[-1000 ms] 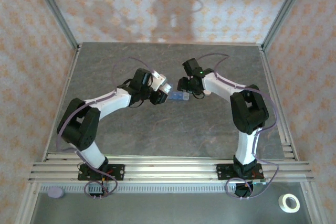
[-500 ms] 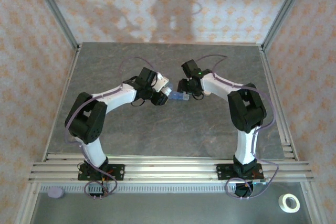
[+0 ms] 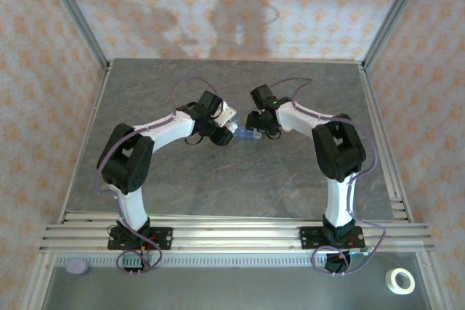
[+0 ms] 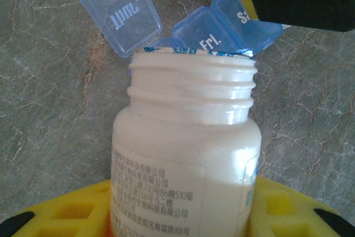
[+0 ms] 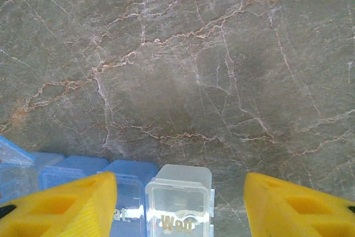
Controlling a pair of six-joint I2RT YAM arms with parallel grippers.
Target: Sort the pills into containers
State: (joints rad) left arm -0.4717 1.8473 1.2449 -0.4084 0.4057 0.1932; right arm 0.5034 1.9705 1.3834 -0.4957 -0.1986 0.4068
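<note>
**A:** Talk me through it. What have you got?

**B:** Your left fingers [image 4: 61,215] are closed on the lower body of the white bottle [image 4: 188,137], and its mouth is tipped toward the containers [image 4: 208,34]. That blue strip lies mid-tabletop [image 5: 194,54] between your two arms, just past the bottle's rim.

**A:** And your right side?

**B:** Your right fingers [image 5: 294,203] stand well apart at the strip's end. One is over the blue cells and the other is over bare stone, with the clear compartment [image 5: 178,192] between them. They're gripping nothing that I can see.

**A:** Is a cell ready?

**B:** The Thu lid [image 4: 119,12] is flipped up right behind the bottle's mouth. Fri, beside it, looks shut.

**A:** How will that strip handle?

**B:** I'd judge it light: thin, stiff plastic with a smooth underside. It'll probably skate on the stone if you nudge it with the bottle. The hinged lids look flimsy, so don't take hold there. Pinch it across the long walls, or press down on a closed cell.

**A:** And the bottle?

**B:** It's rigid, and the glossy label is probably slick. Your hold low on the body, clear of the threads, looks right. Ragged foil [image 4: 183,52] rings the mouth, so pills could snag and then come in a rush. Tip it slowly.
</note>
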